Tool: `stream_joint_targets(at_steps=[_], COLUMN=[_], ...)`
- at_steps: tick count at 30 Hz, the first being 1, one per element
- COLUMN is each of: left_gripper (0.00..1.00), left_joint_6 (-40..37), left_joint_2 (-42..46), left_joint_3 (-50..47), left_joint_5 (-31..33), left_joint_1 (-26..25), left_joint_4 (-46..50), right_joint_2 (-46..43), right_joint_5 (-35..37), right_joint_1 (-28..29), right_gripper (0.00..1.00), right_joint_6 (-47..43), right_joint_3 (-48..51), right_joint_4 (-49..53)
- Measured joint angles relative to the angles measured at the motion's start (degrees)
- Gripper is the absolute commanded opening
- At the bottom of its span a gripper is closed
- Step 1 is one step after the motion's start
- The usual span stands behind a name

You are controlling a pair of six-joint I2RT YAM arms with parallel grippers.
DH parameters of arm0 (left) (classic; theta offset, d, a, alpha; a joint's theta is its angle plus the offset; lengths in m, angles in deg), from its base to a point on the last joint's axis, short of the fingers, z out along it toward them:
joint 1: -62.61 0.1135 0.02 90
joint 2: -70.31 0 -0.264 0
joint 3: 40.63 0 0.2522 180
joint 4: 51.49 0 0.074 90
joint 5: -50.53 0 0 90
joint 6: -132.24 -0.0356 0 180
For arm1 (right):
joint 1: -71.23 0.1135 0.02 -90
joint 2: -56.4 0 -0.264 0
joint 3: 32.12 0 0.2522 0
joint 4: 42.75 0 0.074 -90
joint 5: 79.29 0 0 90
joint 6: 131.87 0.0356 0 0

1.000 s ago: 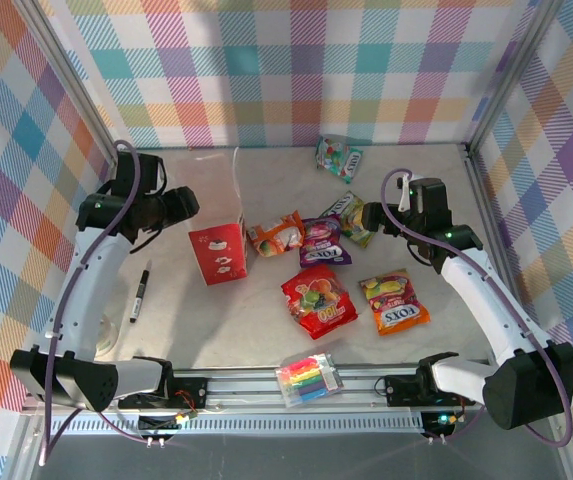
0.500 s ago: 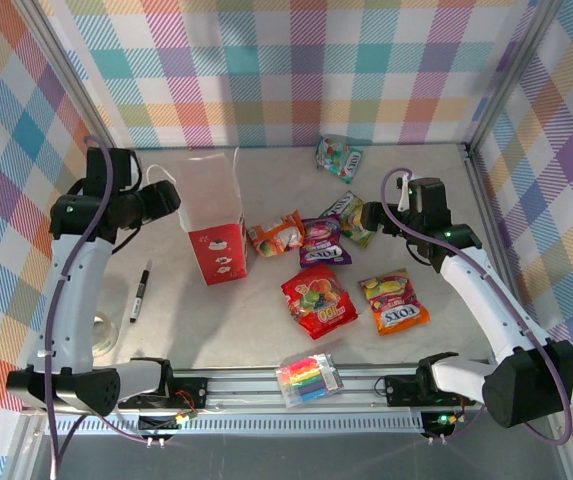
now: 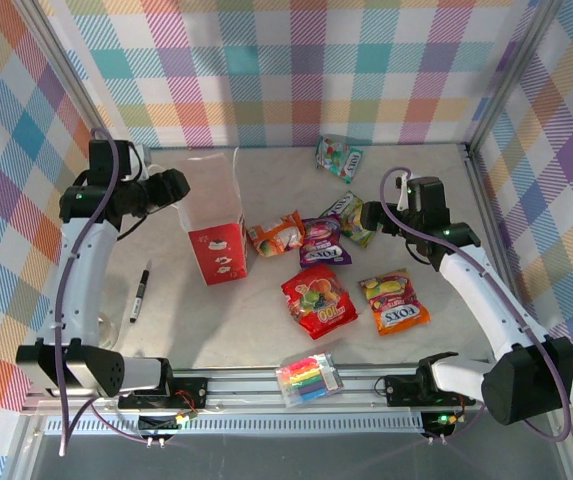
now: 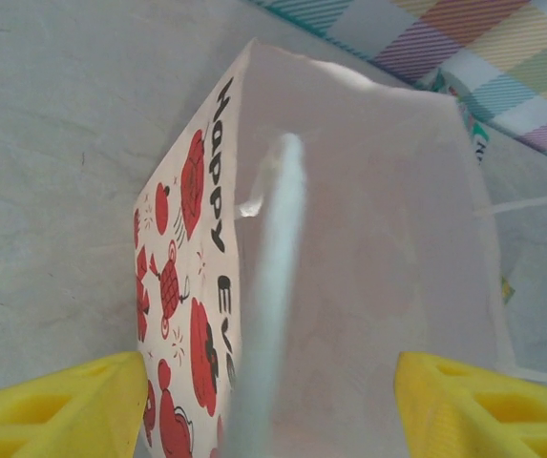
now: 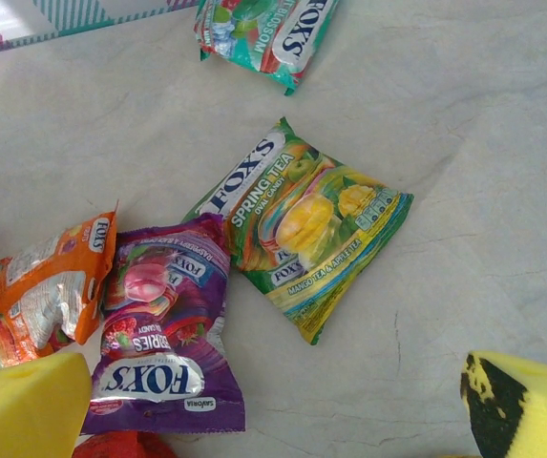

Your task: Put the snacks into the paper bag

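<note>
The table (image 3: pixel 266 170) carries all items inside plaid walls (image 3: pixel 266 60). The paper bag (image 3: pixel 214 215) stands upright at left centre with its mouth open upward. In the left wrist view its red-printed front reads "Happy Eve…" in black, and the rest is hidden behind the white handle. The left gripper (image 3: pixel 179 186) sits at the bag's upper left end with its jaws at a medium spread. One yellow finger (image 4: pixel 53 410) stands on each side of the bag's white handle (image 4: pixel 273 267). The right gripper (image 3: pixel 368 215) hangs above the yellow-green pouch (image 5: pixel 302 224), jaws fully wide and holding nothing. All six snacks (image 3: pixel 321 242) lie on the table outside the bag. The red pouch (image 3: pixel 318 300) and the orange-red pouch (image 3: pixel 394 302), both marked "FOX'S", lie nearest the arm bases. The purple pouch (image 5: pixel 163 329), marked "FOX'S" and "BERRIES", touches the yellow-green pouch, which is lettered "FOX'S SPRING TEA", "OVAL CANDY" and "MANGO TEA & APPLE TEA". The orange pouch (image 3: pixel 276 233) lies just beside the bag's right side. The teal pouch (image 5: pixel 263 33), marked "FOX'S" and "BLOSSOM", lies near the far wall. A clear pack of markers (image 3: pixel 309 378) rests at the near edge. A black pen (image 3: pixel 139 292) lies left of the bag.
</note>
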Motion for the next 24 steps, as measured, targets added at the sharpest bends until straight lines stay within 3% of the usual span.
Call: stream_joint_targets(at_steps=[11, 15, 24], left_gripper=[0.65, 0.57, 0.27], left_joint_6=[-1.44, -1.20, 0.66], left_joint_2=[2.10, 2.23, 2.23], left_joint_3=[-5.51, -7.43, -8.50], left_joint_5=[0.39, -0.26, -0.22], left_joint_1=[0.04, 0.04, 0.04], left_joint_4=[0.61, 0.13, -2.29], right_joint_2=[1.42, 1.77, 1.79], right_joint_5=[-0.98, -1.14, -1.11], right_joint_1=[0.07, 0.24, 0.28], right_gripper=[0.99, 0.99, 0.99], right_joint_6=[0.31, 0.48, 0.50], right_joint_3=[-0.92, -1.22, -1.22], right_joint_4=[0.24, 0.24, 0.22])
